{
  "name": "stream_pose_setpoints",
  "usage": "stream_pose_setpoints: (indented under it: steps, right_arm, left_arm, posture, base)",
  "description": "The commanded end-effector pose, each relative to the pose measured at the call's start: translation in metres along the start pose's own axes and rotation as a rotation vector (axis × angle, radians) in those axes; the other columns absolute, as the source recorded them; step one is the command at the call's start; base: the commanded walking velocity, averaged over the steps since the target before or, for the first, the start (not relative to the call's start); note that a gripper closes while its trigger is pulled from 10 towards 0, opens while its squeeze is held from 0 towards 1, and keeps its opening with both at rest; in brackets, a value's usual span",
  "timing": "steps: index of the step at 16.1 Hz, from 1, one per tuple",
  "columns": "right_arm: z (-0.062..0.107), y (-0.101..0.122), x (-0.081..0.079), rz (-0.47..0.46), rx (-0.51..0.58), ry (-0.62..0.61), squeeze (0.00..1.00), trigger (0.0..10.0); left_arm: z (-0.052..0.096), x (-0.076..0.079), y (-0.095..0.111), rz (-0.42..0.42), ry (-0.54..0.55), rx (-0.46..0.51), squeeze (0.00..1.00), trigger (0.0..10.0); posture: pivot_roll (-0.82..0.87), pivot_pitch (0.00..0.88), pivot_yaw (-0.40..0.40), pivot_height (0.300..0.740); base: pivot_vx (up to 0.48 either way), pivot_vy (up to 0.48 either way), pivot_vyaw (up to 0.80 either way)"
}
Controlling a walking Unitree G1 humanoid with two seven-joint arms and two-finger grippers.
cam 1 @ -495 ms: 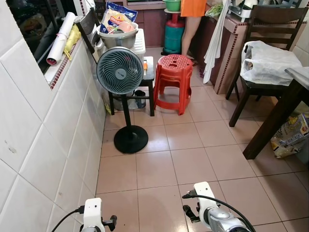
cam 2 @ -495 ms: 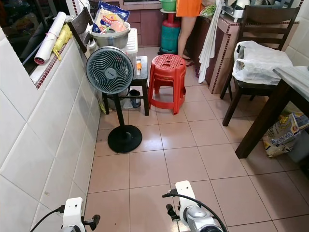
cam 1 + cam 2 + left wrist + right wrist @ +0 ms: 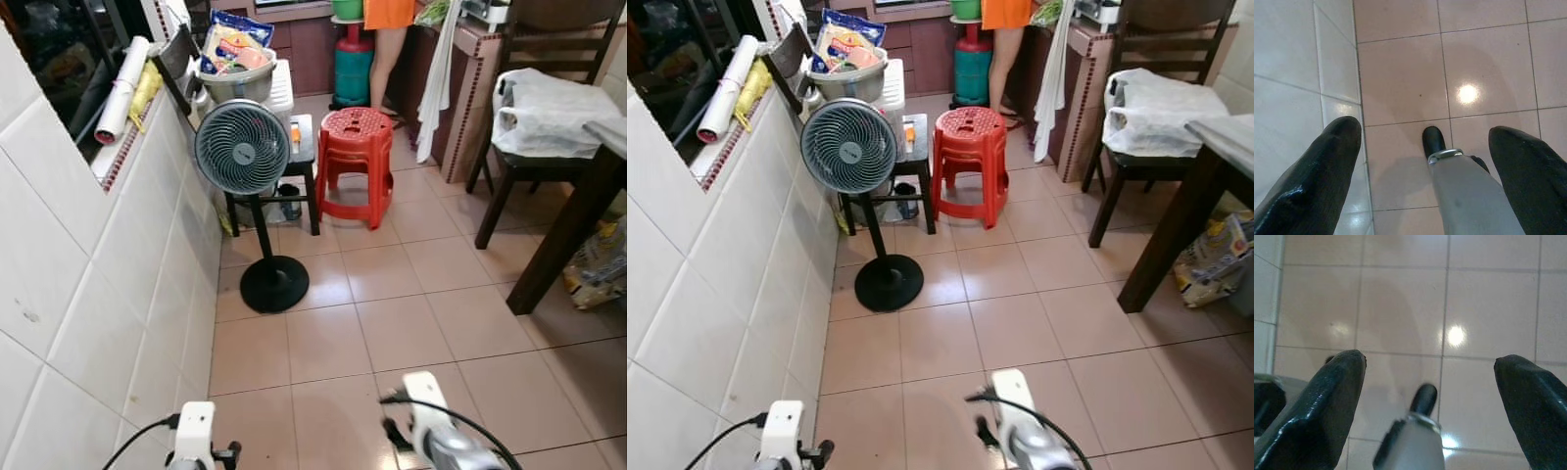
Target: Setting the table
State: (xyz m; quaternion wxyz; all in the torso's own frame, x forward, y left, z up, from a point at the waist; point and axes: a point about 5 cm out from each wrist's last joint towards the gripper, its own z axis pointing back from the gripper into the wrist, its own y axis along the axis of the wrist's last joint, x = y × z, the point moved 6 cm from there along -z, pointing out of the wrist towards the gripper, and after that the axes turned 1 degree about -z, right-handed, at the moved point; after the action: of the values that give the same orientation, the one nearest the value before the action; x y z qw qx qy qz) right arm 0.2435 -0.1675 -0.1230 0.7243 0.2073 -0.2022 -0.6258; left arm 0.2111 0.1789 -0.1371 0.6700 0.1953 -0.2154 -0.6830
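Note:
A dark wooden table (image 3: 573,230) stands at the right edge, its leg on the tiles. Behind it a dark chair (image 3: 537,98) holds a white plastic bag (image 3: 551,113). My left arm (image 3: 194,436) and right arm (image 3: 431,441) hang low at the bottom of the eye views. In the left wrist view the left gripper (image 3: 1424,131) is open over the pink floor tiles, with nothing between its fingers. The right gripper (image 3: 1430,362) is likewise open above the floor and holds nothing.
A standing fan (image 3: 242,147) and a red plastic stool (image 3: 357,147) stand ahead on the left, beside a white tiled wall (image 3: 88,284). A person (image 3: 390,39) stands at the far counter next to a green gas cylinder (image 3: 350,69). A printed bag (image 3: 600,269) lies under the table.
The whole picture has shifted a little, so the camera has moved. My right arm now looks blurred and sits slightly further right. The things in the room stay put.

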Motion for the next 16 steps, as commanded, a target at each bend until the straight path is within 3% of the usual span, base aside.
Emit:
stream_pose_setpoints:
  steps: [1,5,7,11,16]
  right_arm:
    - [0.0,-0.002,0.0,-0.007,0.0,-0.003,0.0,10.0]
    - [0.0,0.002,0.002,-0.049,0.018,-0.008,0.0,10.0]
    - [0.0,0.005,0.004,0.061,0.007,-0.013,0.0,10.0]
    - [-0.001,0.008,0.0,0.096,0.001,0.012,0.0,10.0]
    - [-0.001,0.002,-0.008,0.162,-0.021,0.044,0.0,10.0]
  left_arm:
    - [0.0,-0.005,0.004,-0.02,0.008,0.0,0.0,10.0]
    - [-0.001,-0.003,0.011,-0.003,-0.001,0.012,0.0,10.0]
    - [0.001,-0.002,-0.005,-0.025,0.001,-0.027,0.0,10.0]
    - [0.003,-0.006,-0.019,-0.019,0.016,-0.053,0.0,10.0]
    - [0.004,-0.009,-0.019,-0.038,0.022,-0.051,0.0,10.0]
  posture:
    - [-0.13,0.0,0.11,0.74]
    - [-0.13,0.0,0.098,0.74]
    - [-0.12,0.0,0.086,0.74]
    - [-0.09,0.0,0.07,0.74]
    - [-0.09,0.0,0.05,0.74]
  base:
    - [0.0,0.0,0.0]
    - [0.0,0.0,-0.49]
    - [0.0,0.0,-0.7]
    - [0.0,0.0,-0.68]
    - [0.0,0.0,-0.68]
